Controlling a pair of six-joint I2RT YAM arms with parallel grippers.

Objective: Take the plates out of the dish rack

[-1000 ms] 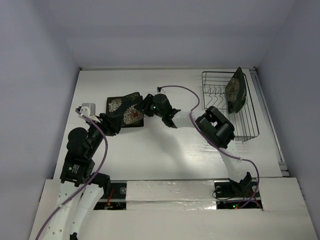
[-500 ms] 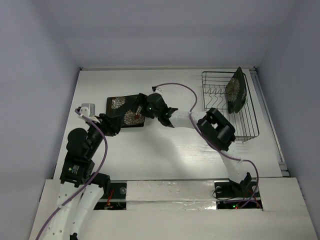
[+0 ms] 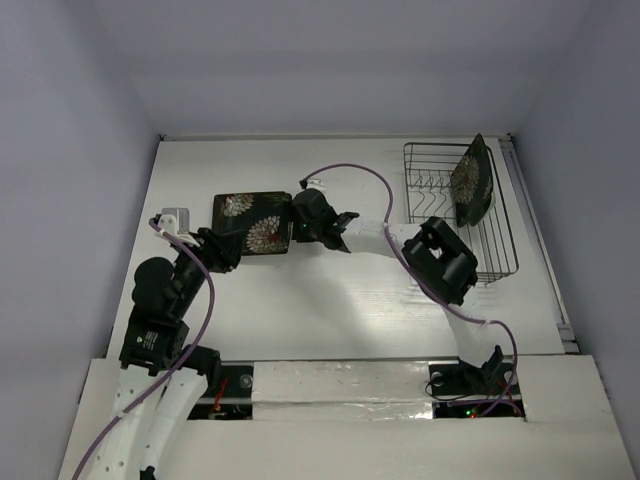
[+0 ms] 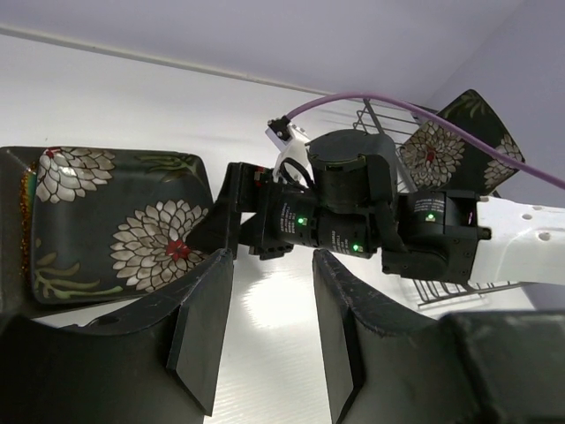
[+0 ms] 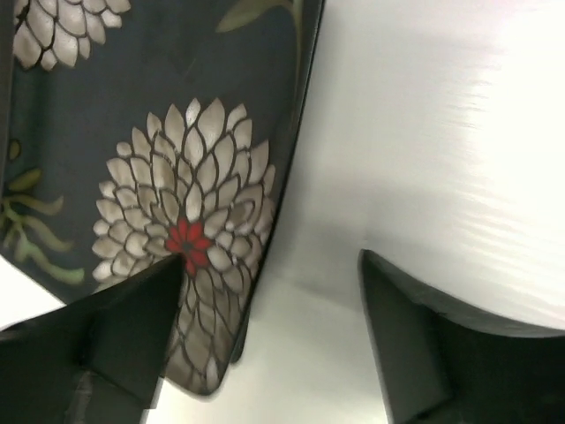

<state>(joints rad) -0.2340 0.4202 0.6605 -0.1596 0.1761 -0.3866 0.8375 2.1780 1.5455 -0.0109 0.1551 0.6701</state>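
Note:
A square black plate with white-gold flowers [image 3: 252,222] lies flat on the table left of centre; it also shows in the left wrist view [image 4: 115,221] and the right wrist view [image 5: 177,159]. My right gripper [image 3: 293,216] is open at its right edge [image 5: 269,265], one finger over the plate and the other over bare table. My left gripper [image 3: 225,245] is open and empty [image 4: 269,265] at the plate's near-left corner. A second black flower plate [image 3: 470,182] stands upright in the wire dish rack [image 3: 497,270] at the far right, and the left wrist view shows it too [image 4: 441,146].
The rack's upright prongs [image 3: 430,185] stand left of the standing plate. A purple cable [image 3: 360,178] loops from the right wrist over the table. The right arm's elbow [image 3: 440,258] hangs beside the rack's near-left corner. White walls close the table at the back and sides.
The flower plate has gone from tilted in the right gripper to lying flat on the table. The right wrist has shifted a little left. The left arm has barely moved.

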